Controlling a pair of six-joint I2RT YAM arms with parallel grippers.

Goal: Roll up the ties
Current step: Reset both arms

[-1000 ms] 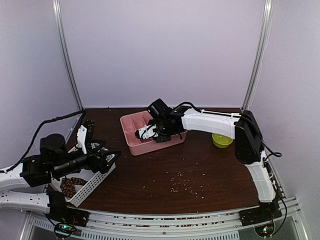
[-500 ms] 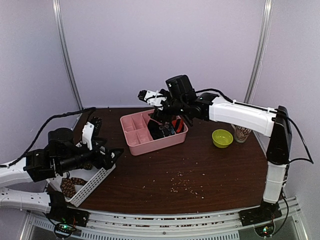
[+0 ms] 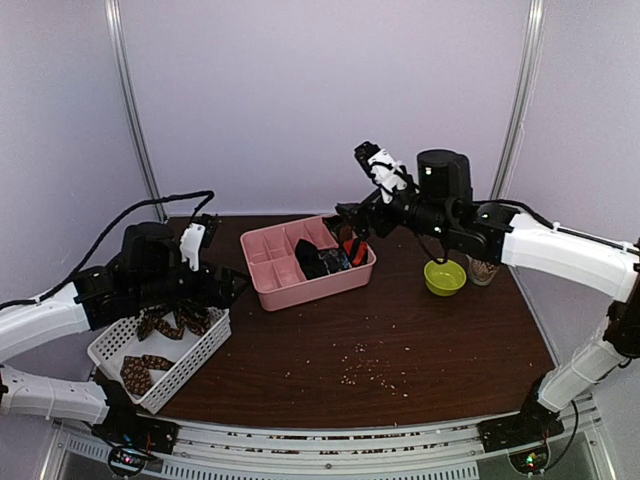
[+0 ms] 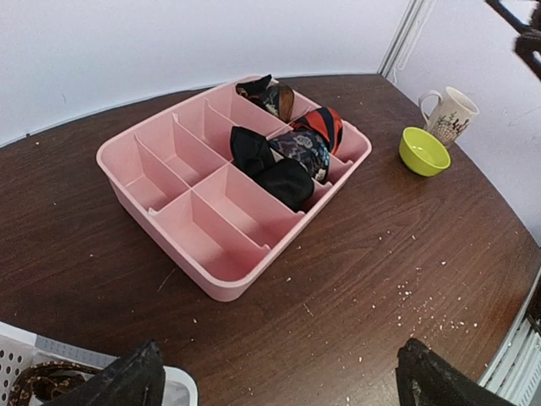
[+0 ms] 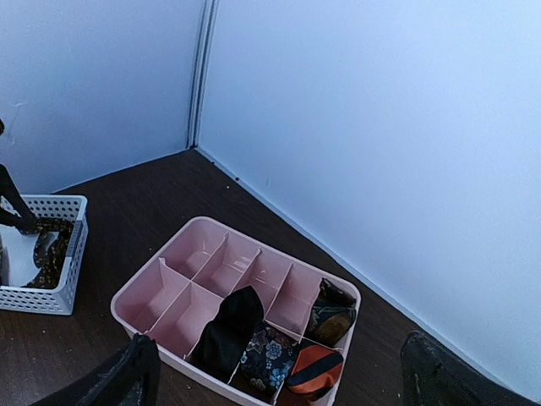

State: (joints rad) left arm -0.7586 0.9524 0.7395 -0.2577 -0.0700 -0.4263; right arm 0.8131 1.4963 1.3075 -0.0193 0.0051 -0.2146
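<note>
The loose brown patterned ties (image 3: 168, 323) lie in the white basket (image 3: 190, 368), just below and behind the left claw (image 4: 279, 385), whose jaws stand wide and empty. Rolled ties (image 4: 287, 156) sit ahead of it in the pink tray (image 4: 161, 220). The right claw (image 5: 283, 381), also spread wide, hangs high above that tray. The fabric looks light, limp and slippery, so pinching near one narrow end seems best.

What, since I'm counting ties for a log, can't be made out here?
- Top view: left arm covers part of the white basket; its brown ties can't be counted.
- Left wrist view: bottom edge cuts the basket off.
- Top view: mug partly hidden behind right arm.
</note>
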